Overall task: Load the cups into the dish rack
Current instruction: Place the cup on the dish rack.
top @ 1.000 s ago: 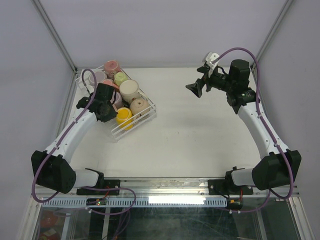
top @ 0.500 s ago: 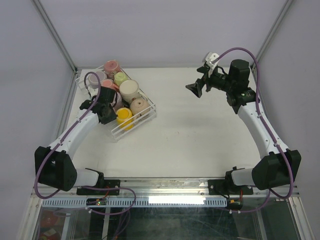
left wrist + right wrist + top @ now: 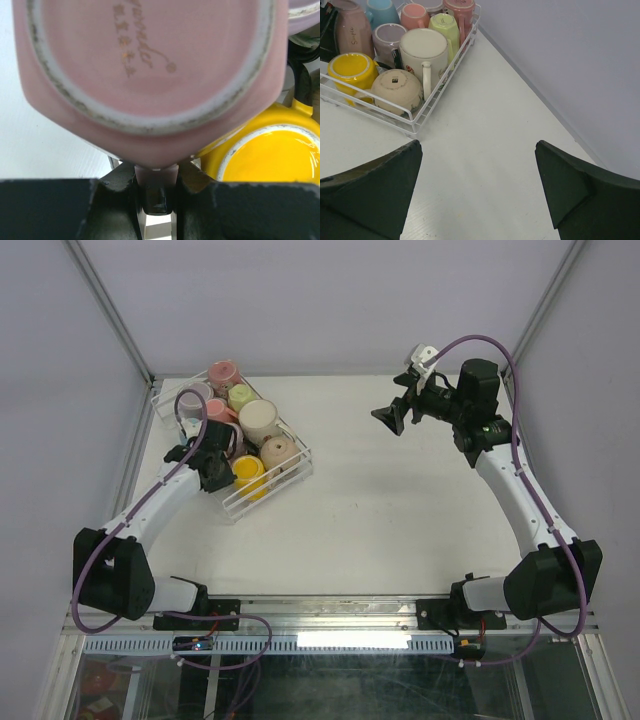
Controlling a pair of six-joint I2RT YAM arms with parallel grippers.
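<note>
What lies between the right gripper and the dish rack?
Only bare white table, from right gripper to dish rack; the right wrist view shows it.

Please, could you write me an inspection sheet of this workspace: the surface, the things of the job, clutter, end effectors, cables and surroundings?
Surface: white table top, no spill or mark seen.
Job's things: white wire dish rack at the table's far left; yellow ceramic mug, upturned beige mug, large cream mug and others inside it; no mug seen outside it.
Clutter: nothing seen.
End effectors: left end effector shut on the handle of a dusty-pink ceramic mug, beside the yellow mug; right end effector open, empty, above bare table.
Cables: purple cable loops up by the rack's far corner; second purple cable arches above the right arm.
Surroundings: pale walls, metal frame posts.
</note>
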